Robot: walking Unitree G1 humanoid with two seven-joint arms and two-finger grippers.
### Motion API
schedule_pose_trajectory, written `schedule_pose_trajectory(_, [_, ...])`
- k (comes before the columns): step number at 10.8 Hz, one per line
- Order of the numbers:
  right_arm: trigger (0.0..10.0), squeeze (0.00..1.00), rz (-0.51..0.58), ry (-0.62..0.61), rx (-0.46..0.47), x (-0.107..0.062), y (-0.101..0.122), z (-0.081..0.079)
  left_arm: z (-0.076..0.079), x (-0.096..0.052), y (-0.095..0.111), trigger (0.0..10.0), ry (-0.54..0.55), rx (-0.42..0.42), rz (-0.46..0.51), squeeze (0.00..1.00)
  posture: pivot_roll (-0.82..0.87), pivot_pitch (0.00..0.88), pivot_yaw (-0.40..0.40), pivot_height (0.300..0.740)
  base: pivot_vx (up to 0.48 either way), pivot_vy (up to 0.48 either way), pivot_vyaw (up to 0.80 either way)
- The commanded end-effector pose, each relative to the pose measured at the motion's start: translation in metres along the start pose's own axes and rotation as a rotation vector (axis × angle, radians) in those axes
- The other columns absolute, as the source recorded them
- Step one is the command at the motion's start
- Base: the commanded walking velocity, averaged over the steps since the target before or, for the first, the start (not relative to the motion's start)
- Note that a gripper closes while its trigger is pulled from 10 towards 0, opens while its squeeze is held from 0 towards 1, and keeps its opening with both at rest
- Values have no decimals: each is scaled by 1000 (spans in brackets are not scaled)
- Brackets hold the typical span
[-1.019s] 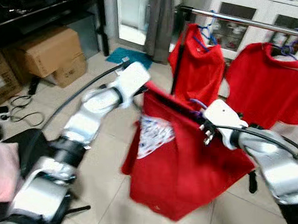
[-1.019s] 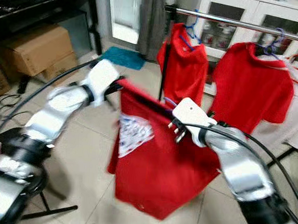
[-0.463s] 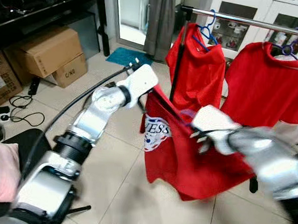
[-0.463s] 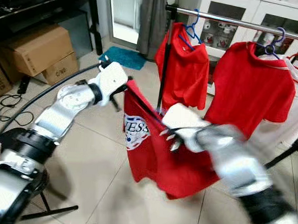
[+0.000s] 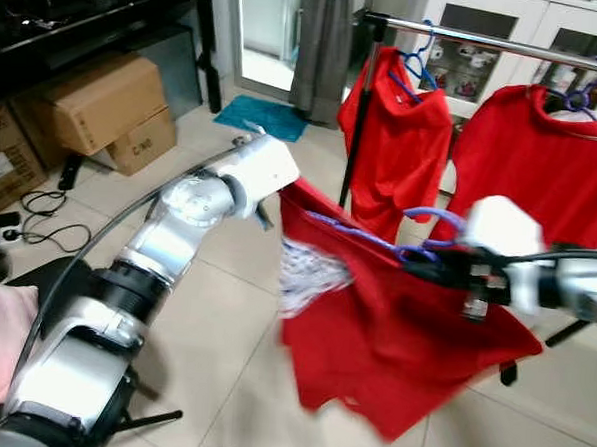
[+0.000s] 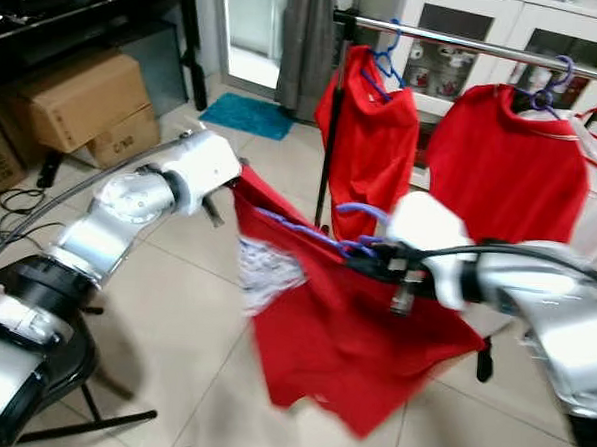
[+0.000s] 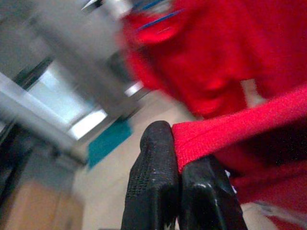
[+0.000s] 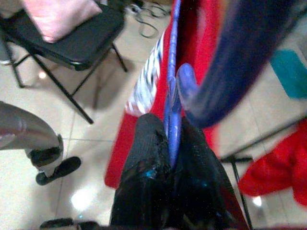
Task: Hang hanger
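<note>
A: What stands around the robot?

B: A metal rail (image 5: 508, 40) runs across the back with two red shirts (image 5: 527, 165) hanging on blue hangers. Its black post (image 5: 359, 107) stands just behind the red shirt (image 5: 393, 339) that the robot holds up. Cardboard boxes (image 5: 95, 103) sit at the left, beside a teal mat (image 5: 262, 116).

A: And the grippers?

B: The left gripper (image 7: 178, 179) is closed on the red shirt's edge. The right gripper (image 8: 169, 158) is closed on the blue hanger (image 8: 173, 86), which lies across the shirt's top, in front of the rail.

A: What is unclear?

B: The white print (image 5: 306, 269) is blurred. In the right wrist view a black chair (image 8: 72, 33) with a pink cushion (image 8: 57, 10) is cut off.
</note>
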State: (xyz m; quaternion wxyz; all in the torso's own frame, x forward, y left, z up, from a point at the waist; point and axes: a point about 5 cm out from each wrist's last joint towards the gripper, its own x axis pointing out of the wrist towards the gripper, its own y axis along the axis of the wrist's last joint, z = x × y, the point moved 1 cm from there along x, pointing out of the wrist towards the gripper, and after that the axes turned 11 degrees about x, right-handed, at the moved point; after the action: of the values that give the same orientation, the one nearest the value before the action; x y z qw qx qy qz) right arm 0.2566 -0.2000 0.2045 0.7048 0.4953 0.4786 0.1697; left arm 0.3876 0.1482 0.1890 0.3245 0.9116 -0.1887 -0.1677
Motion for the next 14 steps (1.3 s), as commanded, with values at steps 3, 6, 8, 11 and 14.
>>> schedule_pose_trajectory(3, [0, 0, -55, -127, 95, -6, -24, 19, -40, -12, 13, 0, 121, -274, 178, 0, -44, 0, 17, 740, 0, 0, 0])
schedule_pose_trajectory(6, [0, 0, 76, -49, 146, 4, -21, 8, -36, -8, 12, 0, 121, -383, 201, 0, -38, 0, 18, 740, 0, 0, 0])
schedule_pose_trajectory(8, [0, 0, 171, -102, 201, 4, -14, 16, -23, -5, 1, 0, 76, -373, 127, 0, -42, 0, 24, 740, 0, 0, 0])
schedule_pose_trajectory(11, [0, 0, 358, -47, 247, -11, 1, 15, -26, -9, -32, 0, 185, -492, -5, 0, -43, 0, 24, 740, 0, 0, 0])
schedule_pose_trajectory(14, [0, 0, 533, -153, 399, 12, 12, 26, 2, 7, -11, 0, 94, -599, 91, 0, -40, 0, 16, 740, 0, 0, 0])
